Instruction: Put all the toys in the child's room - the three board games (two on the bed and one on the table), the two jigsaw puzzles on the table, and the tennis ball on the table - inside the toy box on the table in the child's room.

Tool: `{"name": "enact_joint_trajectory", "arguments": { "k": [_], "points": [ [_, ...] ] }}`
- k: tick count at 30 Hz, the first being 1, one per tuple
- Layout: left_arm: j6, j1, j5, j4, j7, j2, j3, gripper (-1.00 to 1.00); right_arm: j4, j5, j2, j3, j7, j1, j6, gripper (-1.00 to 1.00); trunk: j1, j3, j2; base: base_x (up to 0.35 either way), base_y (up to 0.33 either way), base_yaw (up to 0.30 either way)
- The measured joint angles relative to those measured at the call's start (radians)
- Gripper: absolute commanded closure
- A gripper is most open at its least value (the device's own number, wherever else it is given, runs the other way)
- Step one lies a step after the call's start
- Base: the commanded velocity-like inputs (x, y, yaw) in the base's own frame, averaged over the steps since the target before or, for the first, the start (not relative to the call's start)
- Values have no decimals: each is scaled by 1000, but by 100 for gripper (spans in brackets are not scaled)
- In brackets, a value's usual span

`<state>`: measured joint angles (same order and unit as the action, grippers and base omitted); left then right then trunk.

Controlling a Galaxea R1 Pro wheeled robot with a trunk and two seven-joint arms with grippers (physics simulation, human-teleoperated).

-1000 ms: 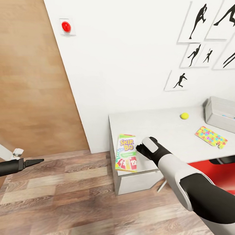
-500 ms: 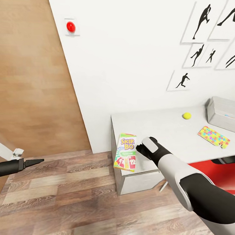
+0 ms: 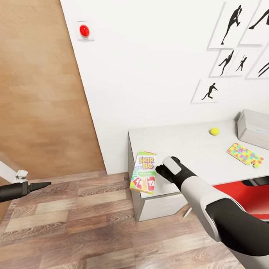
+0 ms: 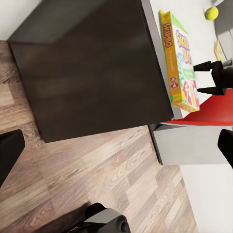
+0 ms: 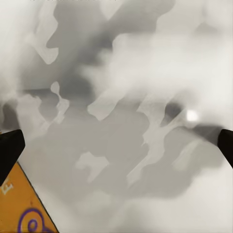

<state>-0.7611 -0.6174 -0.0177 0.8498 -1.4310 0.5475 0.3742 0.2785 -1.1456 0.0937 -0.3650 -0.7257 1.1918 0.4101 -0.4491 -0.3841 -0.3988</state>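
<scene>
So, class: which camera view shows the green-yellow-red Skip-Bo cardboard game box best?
The head view: the green-yellow-red Skip-Bo cardboard game box lies there whole, cover readable. The left wrist view shows it edge-on, foreshortened; the right wrist view catches an orange corner, probably its side.

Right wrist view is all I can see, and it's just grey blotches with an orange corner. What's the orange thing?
Observer: That is the Skip-Bo board game. It lies at the corner of the table and pokes out over the edge.
Operator: Is my right claw holding it?
Observer: No. The right claw is open, right beside the box.
Operator: Where's the toy box?
Observer: The toy box sits at the table's other end, past the tennis ball and a jigsaw puzzle.
</scene>
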Motion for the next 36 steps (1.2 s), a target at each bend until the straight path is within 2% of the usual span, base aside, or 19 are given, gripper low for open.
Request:
{"name": "enact_joint_trajectory", "arguments": {
  "k": [11, 15, 18, 20, 24, 27, 30, 36],
  "points": [
    [0, 0, 0, 0, 0, 0, 0, -100, 36, -11, -11, 14, -3, -17, 2, -100, 0, 0, 0, 0, 0, 0],
    [0, 0, 0, 0, 0, 0, 0, -100, 115, -14, -17, 15, -12, -33, -3, -100, 0, 0, 1, 0, 0, 0],
    [0, 0, 0, 0, 0, 0, 0, -100, 230, -11, -19, 13, -32, -71, 7, -100, 0, 0, 1, 0, 0, 0],
    [1, 0, 0, 0, 0, 0, 0, -100, 307, -11, -27, 11, -73, -98, 20, -100, 0, 0, 1, 0, 0, 0],
    [1, 0, 0, 0, 0, 0, 0, -100, 528, -16, -76, 10, -212, -177, 51, -100, 0, 0, 1, 0, 0, 0],
    [1, 0, 0, 0, 0, 0, 0, -100, 655, -18, -102, 11, -271, -240, 70, -100, 0, 0, 1, 0, 0, 0],
    [1, 0, 0, 0, 0, -1, -1, -100, 714, -18, -120, 17, -296, -280, 82, -100, 0, 0, 1, 0, 0, 0],
    [1, 0, 0, 0, 0, -1, -1, -100, 784, -20, -140, 27, -303, -335, 91, -100, 0, 0, 1, 0, 0, 0]
  ]
}}
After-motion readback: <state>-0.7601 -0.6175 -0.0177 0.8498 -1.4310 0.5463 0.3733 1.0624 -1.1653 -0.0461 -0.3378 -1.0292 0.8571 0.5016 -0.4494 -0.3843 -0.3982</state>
